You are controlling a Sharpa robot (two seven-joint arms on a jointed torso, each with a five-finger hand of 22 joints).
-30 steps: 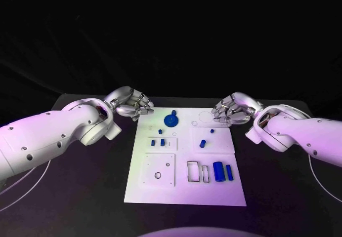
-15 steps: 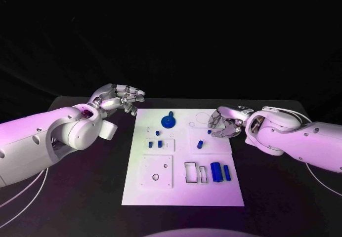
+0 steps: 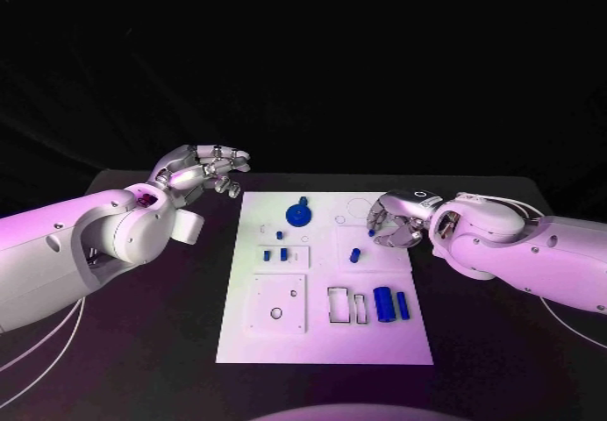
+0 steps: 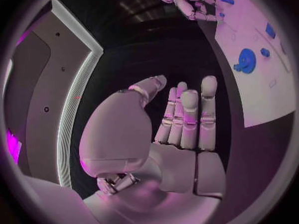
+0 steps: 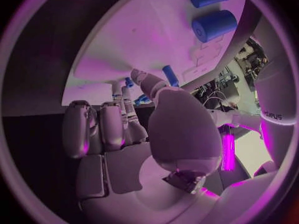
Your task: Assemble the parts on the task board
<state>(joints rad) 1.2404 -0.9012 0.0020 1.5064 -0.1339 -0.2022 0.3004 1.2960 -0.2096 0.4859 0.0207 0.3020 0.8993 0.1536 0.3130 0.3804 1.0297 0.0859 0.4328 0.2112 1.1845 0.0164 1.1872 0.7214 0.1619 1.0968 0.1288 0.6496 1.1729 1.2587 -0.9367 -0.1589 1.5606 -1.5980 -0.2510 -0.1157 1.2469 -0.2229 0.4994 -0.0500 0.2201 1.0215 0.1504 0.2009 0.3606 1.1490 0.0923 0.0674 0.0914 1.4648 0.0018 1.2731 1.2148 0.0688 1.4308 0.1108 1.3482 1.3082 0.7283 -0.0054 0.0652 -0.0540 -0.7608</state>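
The right silver hand (image 3: 398, 221) covers the far right corner of the white task board (image 3: 323, 342). Whether its fingers (image 5: 118, 124) touch the small blue peg (image 3: 375, 233) beside that corner cannot be determined.

task board (image 3: 323, 333): white; parts (image 3: 384, 304): blue; table (image 3: 506, 351): black; hands (image 3: 203, 171): silver

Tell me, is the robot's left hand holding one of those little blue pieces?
No. In the left wrist view the left hand has its fingers stretched out with a bare palm, off to the side of the white board.
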